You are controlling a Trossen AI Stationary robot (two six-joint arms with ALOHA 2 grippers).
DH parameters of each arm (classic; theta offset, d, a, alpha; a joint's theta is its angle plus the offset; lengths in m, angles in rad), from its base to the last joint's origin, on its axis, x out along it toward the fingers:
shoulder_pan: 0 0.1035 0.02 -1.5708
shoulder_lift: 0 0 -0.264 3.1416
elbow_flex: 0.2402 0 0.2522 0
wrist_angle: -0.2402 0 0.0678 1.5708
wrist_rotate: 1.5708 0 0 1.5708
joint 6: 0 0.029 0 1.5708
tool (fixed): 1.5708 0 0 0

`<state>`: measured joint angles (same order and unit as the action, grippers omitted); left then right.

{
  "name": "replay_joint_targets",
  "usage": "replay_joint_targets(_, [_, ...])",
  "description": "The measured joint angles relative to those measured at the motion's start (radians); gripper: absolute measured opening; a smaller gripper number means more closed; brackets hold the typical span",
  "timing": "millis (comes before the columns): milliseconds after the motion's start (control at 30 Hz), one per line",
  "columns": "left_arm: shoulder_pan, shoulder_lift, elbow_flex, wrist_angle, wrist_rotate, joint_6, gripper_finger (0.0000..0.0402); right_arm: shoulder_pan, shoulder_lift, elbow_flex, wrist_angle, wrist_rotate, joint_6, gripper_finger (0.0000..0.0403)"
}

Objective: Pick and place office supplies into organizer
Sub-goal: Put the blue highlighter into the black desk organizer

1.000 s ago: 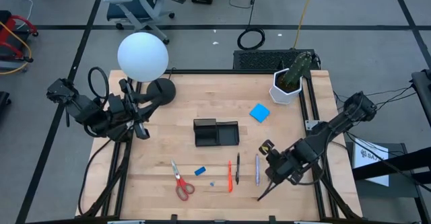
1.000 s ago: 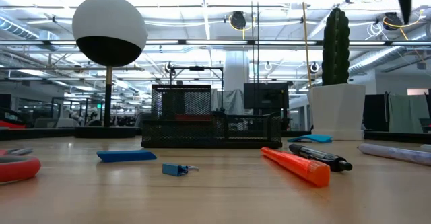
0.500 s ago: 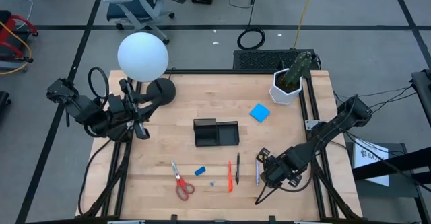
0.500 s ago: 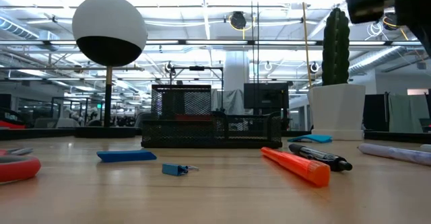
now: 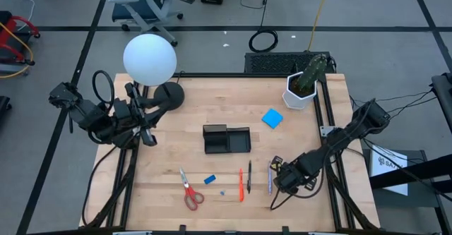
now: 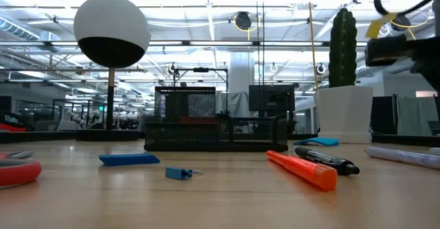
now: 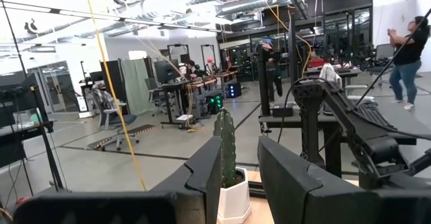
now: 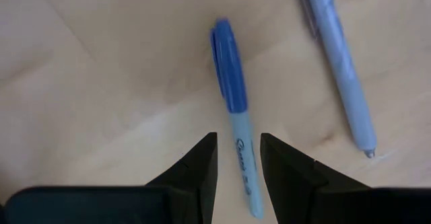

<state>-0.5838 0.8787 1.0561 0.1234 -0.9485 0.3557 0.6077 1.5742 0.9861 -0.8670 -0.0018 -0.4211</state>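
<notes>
One black organizer (image 5: pixel 227 140) mid-tabletop, contents not discernible. One scissors (image 5: pixel 189 190), one eraser (image 5: pixel 210 179), one note pad (image 5: pixel 272 118), four pens lying loose. Right claw (image 8: pixel 238 158) spread, straddling blue marker (image 8: pixel 236 113); left claw (image 7: pixel 239 177) parted, empty.

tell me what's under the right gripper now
Under the right gripper, a blue-capped marker lies on the bare wooden table, lined up with the gap between its open fingers. A pale blue pen lies beside it. The marker's far end is clear of the fingers.
</notes>
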Motion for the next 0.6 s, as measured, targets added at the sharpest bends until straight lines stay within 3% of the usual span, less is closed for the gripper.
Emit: replay_joint_targets(600, [0.000,0.000,0.000,0.000,0.000,0.000,0.0104,-0.033,0.000,-0.037,0.086,-0.027,-0.066,0.0105])
